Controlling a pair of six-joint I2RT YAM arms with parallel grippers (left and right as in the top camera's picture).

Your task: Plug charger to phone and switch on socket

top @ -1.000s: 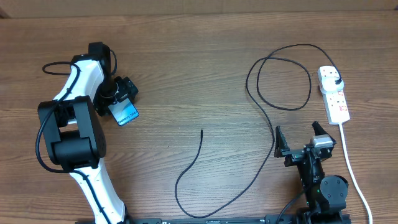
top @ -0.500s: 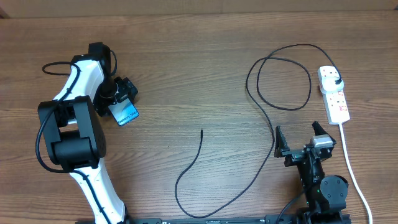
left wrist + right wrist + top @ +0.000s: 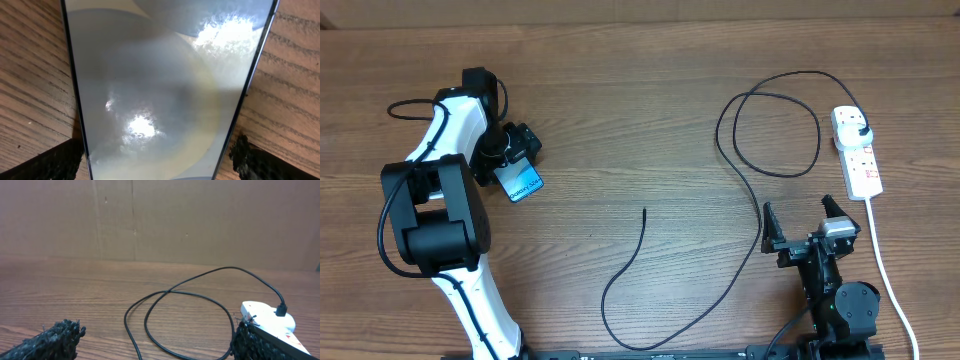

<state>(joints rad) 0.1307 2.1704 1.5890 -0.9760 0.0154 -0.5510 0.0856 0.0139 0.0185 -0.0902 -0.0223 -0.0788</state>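
The phone (image 3: 523, 183), slim with a light-blue screen, lies at the left of the table, and its glaring screen fills the left wrist view (image 3: 165, 90). My left gripper (image 3: 510, 152) is open around its two long edges, a finger beside each. The charger, a thin black cable (image 3: 718, 135), loops near the socket and runs to a free end (image 3: 644, 213) at mid-table. Its black plug (image 3: 860, 128) sits in the socket, a white power strip (image 3: 857, 155). My right gripper (image 3: 800, 228) is open and empty, just left of the strip, facing the cable loops (image 3: 170, 291) and the strip (image 3: 265, 316).
The strip's thicker white cord (image 3: 885, 270) runs down the right side past my right arm. The black cable sweeps in a wide curve along the front of the table (image 3: 620, 338). A cardboard wall (image 3: 150, 220) stands behind the table.
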